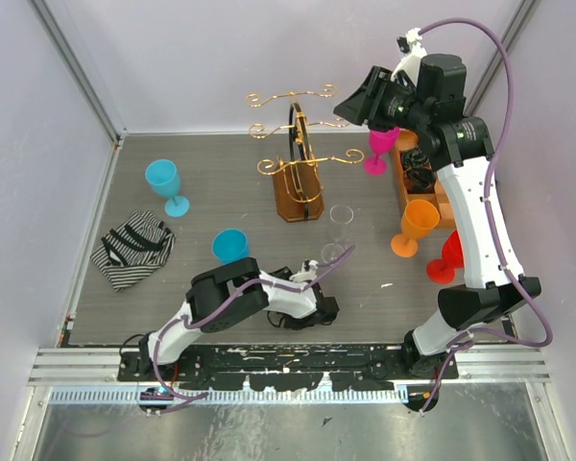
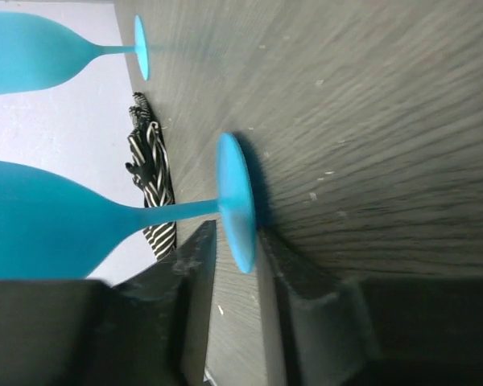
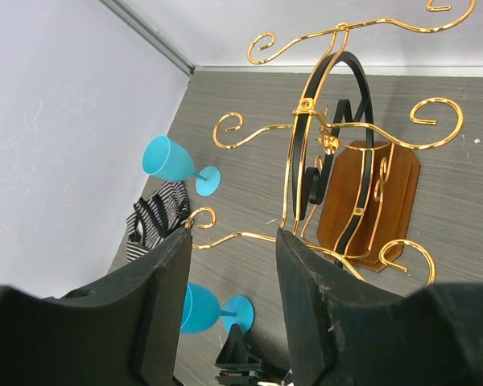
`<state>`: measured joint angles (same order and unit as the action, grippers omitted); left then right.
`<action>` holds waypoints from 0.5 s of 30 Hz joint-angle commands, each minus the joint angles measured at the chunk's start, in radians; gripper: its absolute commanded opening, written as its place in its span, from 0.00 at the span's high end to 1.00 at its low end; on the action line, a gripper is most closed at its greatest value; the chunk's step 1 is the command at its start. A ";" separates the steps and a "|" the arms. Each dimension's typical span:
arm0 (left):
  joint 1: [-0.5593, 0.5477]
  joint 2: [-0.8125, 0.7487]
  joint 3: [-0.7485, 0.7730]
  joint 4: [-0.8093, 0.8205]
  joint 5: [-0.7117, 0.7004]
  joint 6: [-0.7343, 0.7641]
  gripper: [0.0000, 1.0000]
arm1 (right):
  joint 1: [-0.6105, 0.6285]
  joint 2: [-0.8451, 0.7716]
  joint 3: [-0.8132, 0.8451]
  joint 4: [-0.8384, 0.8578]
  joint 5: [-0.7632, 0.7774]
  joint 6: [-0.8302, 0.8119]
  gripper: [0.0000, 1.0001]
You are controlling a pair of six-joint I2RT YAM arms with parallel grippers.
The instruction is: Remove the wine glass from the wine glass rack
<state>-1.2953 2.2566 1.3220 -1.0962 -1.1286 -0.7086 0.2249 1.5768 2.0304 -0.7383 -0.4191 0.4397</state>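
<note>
The gold wire rack (image 1: 293,158) stands on its brown wooden base (image 1: 299,200) mid-table. In the right wrist view the rack (image 3: 330,137) shows no glass on its scrolled arms. My right gripper (image 1: 350,108) hovers high at the rack's right side, open and empty, its fingers (image 3: 165,305) wide apart. A blue glass (image 1: 230,244) stands left of the rack. My left gripper (image 2: 237,245) lies low on the table, jaws slightly apart at the rim of that glass's foot (image 2: 235,201). It holds nothing.
A second blue glass (image 1: 163,182) and a striped cloth (image 1: 132,250) sit at the left. One clear glass stands right of the base. A pink glass (image 1: 376,154), orange glass (image 1: 415,227), red glass (image 1: 447,255) and an orange-brown tray (image 1: 424,182) crowd the right.
</note>
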 commanded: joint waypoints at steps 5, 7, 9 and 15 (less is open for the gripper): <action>-0.027 -0.040 -0.049 0.211 0.150 -0.003 0.44 | -0.003 -0.008 0.053 -0.004 0.019 -0.007 0.46; -0.038 -0.054 -0.047 0.210 0.162 0.002 0.36 | -0.002 -0.006 0.053 -0.005 0.025 -0.009 0.44; -0.052 -0.077 -0.048 0.223 0.182 0.015 0.27 | -0.003 -0.005 0.053 -0.006 0.025 -0.009 0.43; -0.101 -0.140 -0.046 0.297 0.298 0.072 0.16 | -0.003 -0.010 0.037 -0.003 0.026 -0.009 0.42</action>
<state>-1.3560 2.1223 1.2903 -1.0302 -1.0897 -0.6064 0.2249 1.5776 2.0403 -0.7731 -0.4007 0.4400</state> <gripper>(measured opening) 0.820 0.574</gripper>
